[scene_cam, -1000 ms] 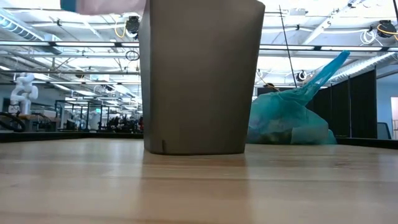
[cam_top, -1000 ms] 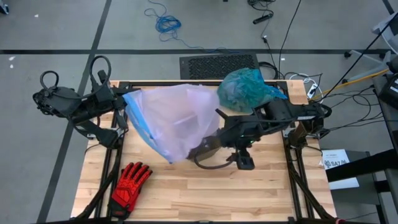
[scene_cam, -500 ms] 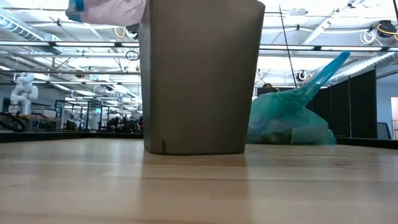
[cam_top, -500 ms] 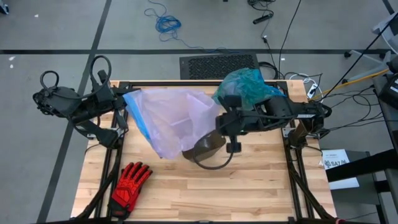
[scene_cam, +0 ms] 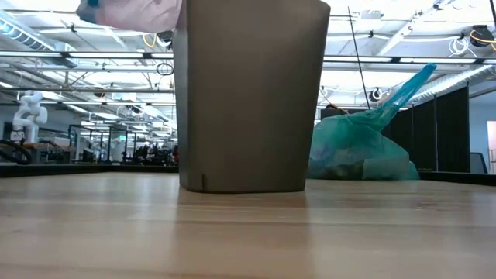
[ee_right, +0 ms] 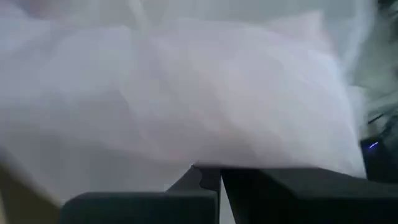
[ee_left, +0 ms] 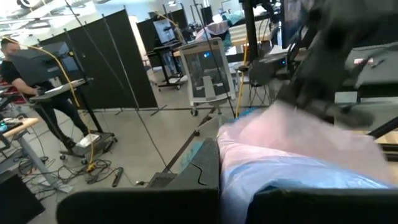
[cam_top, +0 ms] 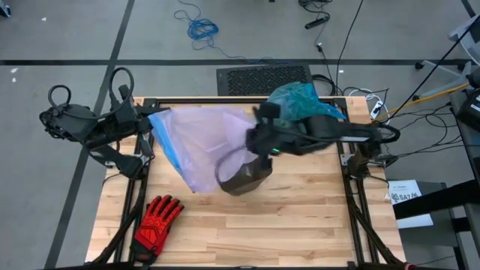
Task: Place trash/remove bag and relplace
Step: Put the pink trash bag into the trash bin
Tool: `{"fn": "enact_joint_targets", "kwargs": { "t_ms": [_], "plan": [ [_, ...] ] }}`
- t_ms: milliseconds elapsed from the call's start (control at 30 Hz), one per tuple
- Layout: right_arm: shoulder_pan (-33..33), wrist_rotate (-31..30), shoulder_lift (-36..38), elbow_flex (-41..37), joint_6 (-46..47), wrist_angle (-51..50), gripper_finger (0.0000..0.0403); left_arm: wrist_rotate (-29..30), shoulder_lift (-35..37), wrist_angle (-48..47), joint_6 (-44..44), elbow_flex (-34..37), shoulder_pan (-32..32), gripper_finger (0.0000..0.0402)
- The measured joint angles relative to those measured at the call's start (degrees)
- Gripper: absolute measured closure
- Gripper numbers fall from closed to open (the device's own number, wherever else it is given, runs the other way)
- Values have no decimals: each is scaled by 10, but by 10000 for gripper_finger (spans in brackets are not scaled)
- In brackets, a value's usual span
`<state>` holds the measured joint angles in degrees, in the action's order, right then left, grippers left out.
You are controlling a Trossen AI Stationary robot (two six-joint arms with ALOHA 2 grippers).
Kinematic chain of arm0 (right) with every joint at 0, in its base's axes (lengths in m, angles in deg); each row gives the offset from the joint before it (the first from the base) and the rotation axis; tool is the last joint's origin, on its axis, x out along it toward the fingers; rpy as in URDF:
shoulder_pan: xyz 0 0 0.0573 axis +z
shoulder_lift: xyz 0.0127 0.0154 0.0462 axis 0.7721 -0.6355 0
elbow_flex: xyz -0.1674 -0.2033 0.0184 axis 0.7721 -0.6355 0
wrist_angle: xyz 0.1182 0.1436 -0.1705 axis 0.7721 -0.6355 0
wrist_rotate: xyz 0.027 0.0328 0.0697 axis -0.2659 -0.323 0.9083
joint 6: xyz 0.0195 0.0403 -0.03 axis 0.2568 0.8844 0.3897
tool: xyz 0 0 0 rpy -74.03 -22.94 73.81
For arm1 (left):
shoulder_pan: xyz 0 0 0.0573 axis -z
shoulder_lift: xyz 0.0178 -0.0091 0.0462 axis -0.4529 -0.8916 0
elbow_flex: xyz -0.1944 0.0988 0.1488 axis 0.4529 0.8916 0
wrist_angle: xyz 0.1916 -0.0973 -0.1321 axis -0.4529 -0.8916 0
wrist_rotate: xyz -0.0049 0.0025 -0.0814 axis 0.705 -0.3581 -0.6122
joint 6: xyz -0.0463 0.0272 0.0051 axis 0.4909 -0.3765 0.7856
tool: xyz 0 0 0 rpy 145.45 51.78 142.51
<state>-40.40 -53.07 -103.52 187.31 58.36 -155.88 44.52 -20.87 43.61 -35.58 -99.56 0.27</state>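
Nearest me the red glove [cam_top: 157, 222] lies untouched on the table [cam_top: 300, 225]. Past it stands the grey bin [cam_top: 245, 174], and my right gripper [cam_top: 256, 142] has just swung across from the bin's right side and snapped shut on the lilac bag [cam_top: 202, 146] at the bin's rim, so I judge the new liner is about to be pulled over the opening. My left gripper [cam_top: 148, 120] stays clamped on the lilac bag's blue edge at the table's left. Farthest back, the tied teal bag [scene_cam: 358, 147] rests on the table; only the low view shows it sitting clear beside the bin.
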Motion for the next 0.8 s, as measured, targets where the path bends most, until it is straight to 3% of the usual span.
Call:
{"fn": "enact_joint_targets", "kwargs": {
  "t_ms": [467, 633, 800],
  "plan": [
    [-45, 277, -150, -1, 51, -55, 403, -6, 0, 3, -5, 0, 0, 402],
    [-35, 304, -179, -1, 53, -111, 403, -16, 0, -1, -5, 0, 0, 402],
    [-29, 286, -143, -1, 73, -142, 403, -16, 0, -3, -4, 0, 0, 402]
  ]
}}
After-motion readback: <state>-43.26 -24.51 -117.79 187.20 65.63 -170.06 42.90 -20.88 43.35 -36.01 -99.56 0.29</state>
